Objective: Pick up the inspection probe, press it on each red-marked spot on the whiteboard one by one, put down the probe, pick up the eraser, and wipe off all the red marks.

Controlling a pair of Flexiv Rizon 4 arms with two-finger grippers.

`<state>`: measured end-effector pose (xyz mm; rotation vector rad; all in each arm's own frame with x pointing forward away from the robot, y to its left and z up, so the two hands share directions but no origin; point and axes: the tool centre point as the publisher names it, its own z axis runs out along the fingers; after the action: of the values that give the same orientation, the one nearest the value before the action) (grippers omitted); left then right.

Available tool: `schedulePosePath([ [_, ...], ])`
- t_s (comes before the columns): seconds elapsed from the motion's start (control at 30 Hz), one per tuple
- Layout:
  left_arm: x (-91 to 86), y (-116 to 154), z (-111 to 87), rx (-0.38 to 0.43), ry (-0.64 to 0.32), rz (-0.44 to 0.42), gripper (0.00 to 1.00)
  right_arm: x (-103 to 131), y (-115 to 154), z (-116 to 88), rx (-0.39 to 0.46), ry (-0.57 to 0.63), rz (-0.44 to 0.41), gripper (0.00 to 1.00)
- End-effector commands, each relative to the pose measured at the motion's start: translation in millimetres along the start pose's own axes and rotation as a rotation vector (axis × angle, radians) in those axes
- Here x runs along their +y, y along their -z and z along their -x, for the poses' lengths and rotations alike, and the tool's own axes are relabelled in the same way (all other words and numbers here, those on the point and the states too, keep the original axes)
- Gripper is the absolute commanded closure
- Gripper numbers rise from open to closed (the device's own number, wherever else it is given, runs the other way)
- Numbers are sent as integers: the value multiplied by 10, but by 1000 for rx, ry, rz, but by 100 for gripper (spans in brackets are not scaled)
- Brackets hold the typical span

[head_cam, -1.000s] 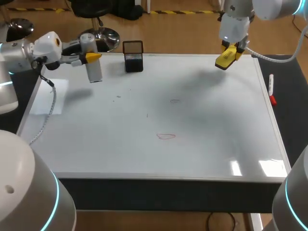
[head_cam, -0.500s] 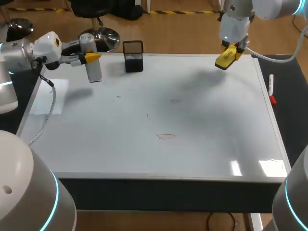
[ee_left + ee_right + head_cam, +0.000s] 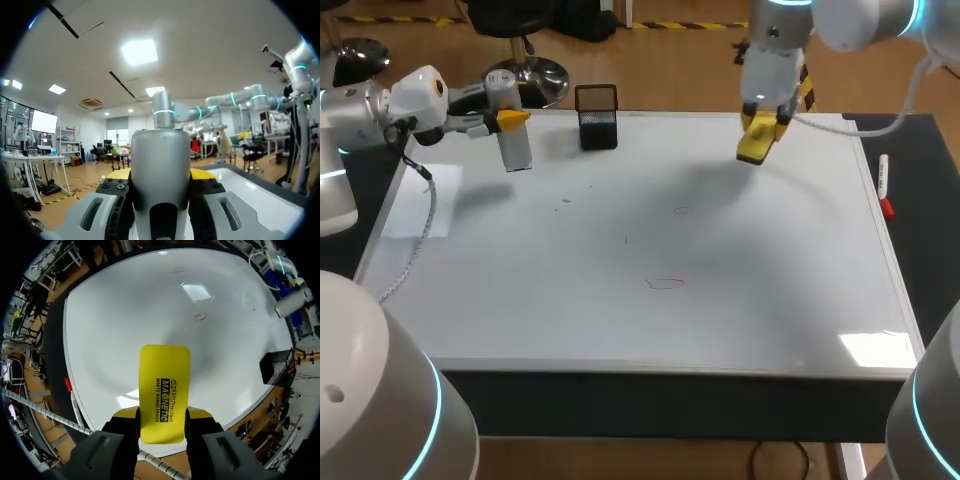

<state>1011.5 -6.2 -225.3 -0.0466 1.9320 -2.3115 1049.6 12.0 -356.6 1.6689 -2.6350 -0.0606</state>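
We hold the grey cylindrical probe (image 3: 511,125) upright over the far left corner of the whiteboard (image 3: 620,330); the yellow eraser (image 3: 757,141) hangs tilted above its far edge, right of middle; two faint red marks (image 3: 665,284) lie mid-board.
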Motion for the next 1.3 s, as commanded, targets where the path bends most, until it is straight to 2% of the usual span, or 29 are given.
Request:
schedulePosePath([
  [0.03,-14,-4,1,0,0,2,100,277,-6,128,-23,26,-18,100],
  [0.43,-14,-4,1,0,0,2,100,977,-146,782,-76,153,24,100],
  [0.63,-14,-4,1,0,0,2,100,1207,-193,1031,-107,202,47,100],
  [0.93,-14,-4,1,0,0,2,100,1426,-366,1154,-78,253,85,100],
  [1.1,-14,-4,1,0,0,2,100,1487,-483,1139,-35,257,80,100],
  [1.3,-14,-4,1,0,0,2,100,1504,-661,1105,-20,259,91,100],
])
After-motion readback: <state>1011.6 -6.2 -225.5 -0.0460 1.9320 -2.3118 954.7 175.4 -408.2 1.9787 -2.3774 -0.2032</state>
